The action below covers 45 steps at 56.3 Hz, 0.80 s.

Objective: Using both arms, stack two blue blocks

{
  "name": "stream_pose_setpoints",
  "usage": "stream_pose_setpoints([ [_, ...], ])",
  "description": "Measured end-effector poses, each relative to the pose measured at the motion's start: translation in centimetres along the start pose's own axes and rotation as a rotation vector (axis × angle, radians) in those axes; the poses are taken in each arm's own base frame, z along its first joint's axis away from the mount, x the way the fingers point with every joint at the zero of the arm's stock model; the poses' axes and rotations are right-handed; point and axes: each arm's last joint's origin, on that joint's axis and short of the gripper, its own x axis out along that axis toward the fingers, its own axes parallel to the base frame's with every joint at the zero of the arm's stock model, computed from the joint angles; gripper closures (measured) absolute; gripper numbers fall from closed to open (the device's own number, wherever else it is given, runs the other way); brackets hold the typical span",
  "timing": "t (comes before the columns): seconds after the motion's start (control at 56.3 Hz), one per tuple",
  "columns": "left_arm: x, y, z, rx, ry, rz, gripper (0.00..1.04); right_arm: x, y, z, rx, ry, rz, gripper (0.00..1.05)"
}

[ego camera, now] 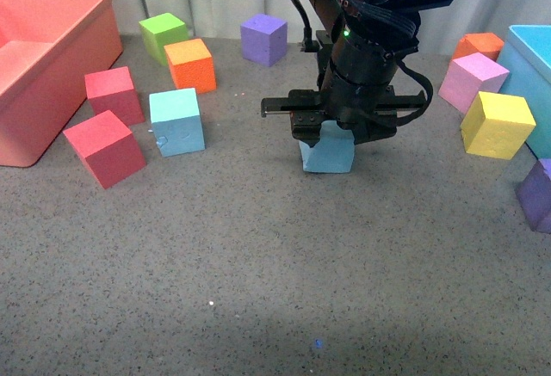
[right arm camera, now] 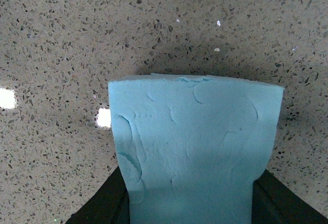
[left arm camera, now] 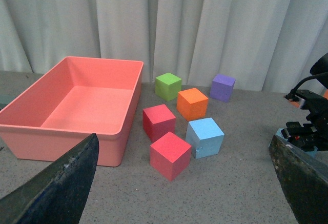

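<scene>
One sky-blue foam cube (ego camera: 328,154) clamped between the closed-in fingers of the right claw (ego camera: 325,131), likely for setting down on the table, the second sky-blue cube (ego camera: 177,120) sitting well off to that claw's left, left claw (left arm camera: 183,147) spread open and empty.

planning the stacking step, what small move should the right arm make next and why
Probably open the fingers to let go of the cube, then back away. The right pincer seems shut on one sky-blue foam cube, its fingers flush against both sides, and that cube appears to rest on the grey speckled table. The second sky-blue foam cube sits apart, beside the red foam cubes, untouched.
</scene>
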Motion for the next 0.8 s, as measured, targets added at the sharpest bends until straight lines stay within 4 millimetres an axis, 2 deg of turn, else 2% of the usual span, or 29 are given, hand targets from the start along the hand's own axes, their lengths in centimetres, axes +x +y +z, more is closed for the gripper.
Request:
stream_pose_setpoints([
  [0.195,0.0,0.0,0.0,0.0,0.0,0.0,0.07,-0.3,0.0,0.0,0.002,-0.03,0.026,0.2],
  [0.284,0.0,0.0,0.0,0.0,0.0,0.0,0.07,-1.3,0.0,0.0,0.005,-0.068,0.03,0.08],
  [0.515,0.0,0.0,0.0,0.0,0.0,0.0,0.07,-6.1,-0.1,0.7,-0.006,-0.223,0.068,0.1],
  [0.586,0.0,0.0,0.0,0.0,0.0,0.0,0.07,-6.3,-0.2,0.8,-0.011,-0.277,0.047,0.11],
  [0.64,0.0,0.0,0.0,0.0,0.0,0.0,0.07,-5.9,-0.6,0.5,-0.031,-0.435,-0.031,0.18],
  [0.693,0.0,0.0,0.0,0.0,0.0,-0.003,0.07,-5.3,-1.7,-1.0,-0.037,-0.599,-0.128,0.26],
  [0.746,0.0,0.0,0.0,0.0,0.0,0.0,0.07,-5.0,-3.2,-3.2,-0.047,-0.717,-0.145,0.35],
  [0.799,0.0,0.0,0.0,0.0,0.0,0.001,0.07,-5.6,-4.8,-5.1,-0.03,-0.847,-0.141,0.44],
])
